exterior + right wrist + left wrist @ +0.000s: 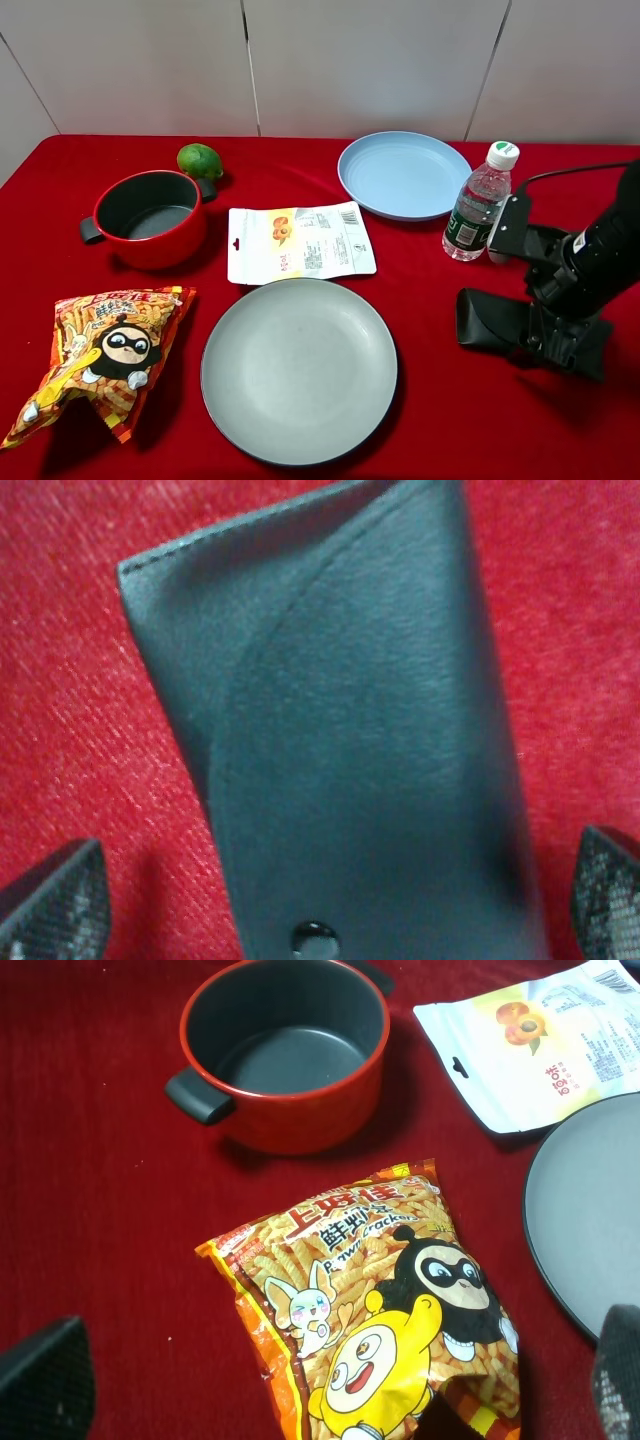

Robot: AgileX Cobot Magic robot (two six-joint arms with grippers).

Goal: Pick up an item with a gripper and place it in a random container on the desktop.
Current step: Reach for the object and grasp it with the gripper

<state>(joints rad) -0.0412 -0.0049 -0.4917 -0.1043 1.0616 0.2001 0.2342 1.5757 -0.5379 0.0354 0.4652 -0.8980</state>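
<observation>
The black glasses case [485, 318] lies flat on the red cloth at the right, to the right of the large grey plate [298, 370]. My right gripper [545, 340] is lowered over the case's middle. In the right wrist view the case [340, 710] fills the frame, flap and snap button showing. The right gripper [330, 900] is open, with one fingertip on either side of the case. My left gripper [330, 1380] is open and empty above the orange cracker bag [370, 1300]. It is out of the high view. The grey plate's edge [590, 1220] shows there too.
A red pot [150, 215] and a green fruit [199, 160] stand at the back left. A white snack pouch [300, 242] lies behind the grey plate. A light blue plate [403, 175] and a water bottle [480, 205] stand behind the case. The cracker bag [105, 355] lies front left.
</observation>
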